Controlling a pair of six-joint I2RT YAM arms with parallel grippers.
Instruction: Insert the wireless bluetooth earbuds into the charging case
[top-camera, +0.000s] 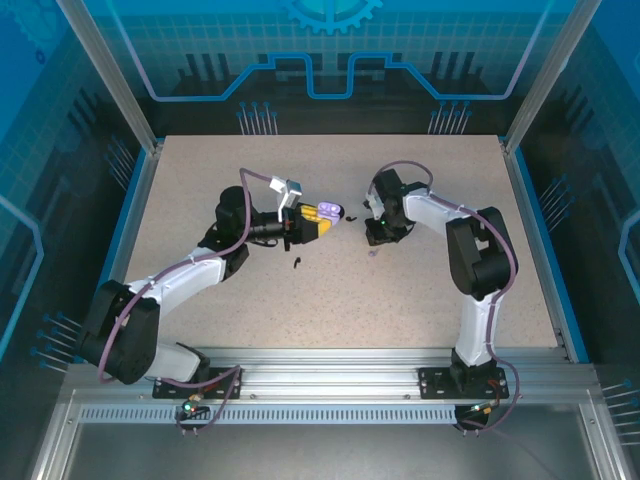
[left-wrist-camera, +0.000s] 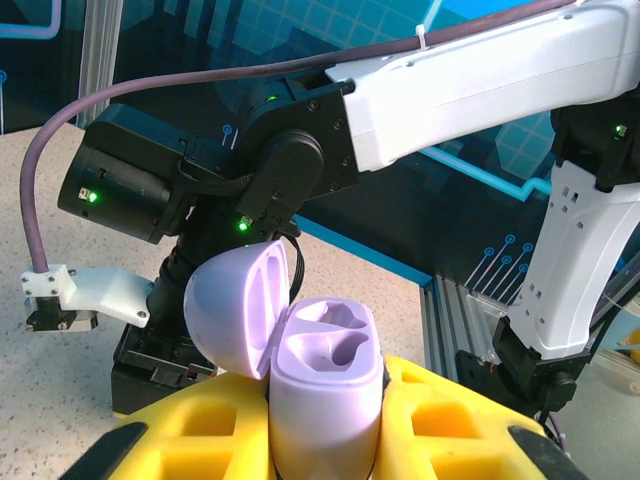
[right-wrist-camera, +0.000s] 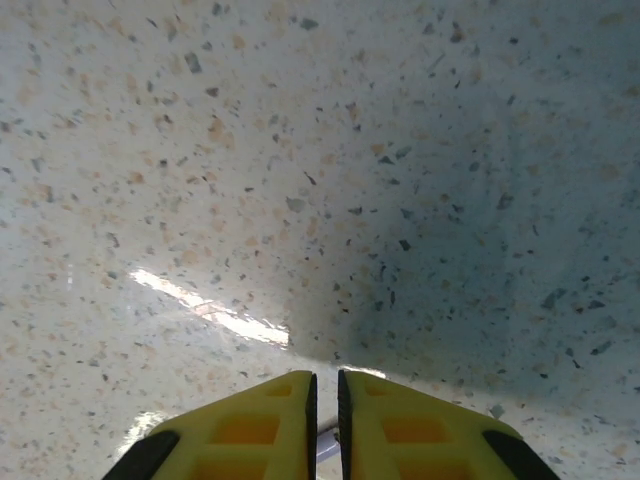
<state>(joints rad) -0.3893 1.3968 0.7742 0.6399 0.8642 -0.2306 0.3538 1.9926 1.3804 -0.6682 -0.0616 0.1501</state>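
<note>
**A:** What is the left gripper (left-wrist-camera: 325, 445) doing?

**B:** It is clamping the lavender charging case (left-wrist-camera: 325, 390) between its yellow, hollow-celled fingers (left-wrist-camera: 440, 430). The lid (left-wrist-camera: 235, 310) is hanging open to the left on its hinge, and both moulded wells are sitting empty.

**A:** And the right gripper (right-wrist-camera: 325, 420)?

**B:** It is pressing its fingers nearly together, tips down close to the table (right-wrist-camera: 300, 150). A pale sliver is showing in the slit, and I cannot tell what it is.

**A:** Where are the earbuds lying?

**B:** In the top view, one black earbud (top-camera: 297, 264) is lying on the table just below the case. Another black bit (top-camera: 350, 218) is sitting between the two grippers. A lavender speck (top-camera: 373, 253) is lying just beside the right gripper.

**A:** Is there room to move?

**B:** Plenty. The speckled, stone-look surface is stretching bare toward its blue-edged rim on every side, well apart from both grippers. The case is looking smooth, matte and rounded.
</note>
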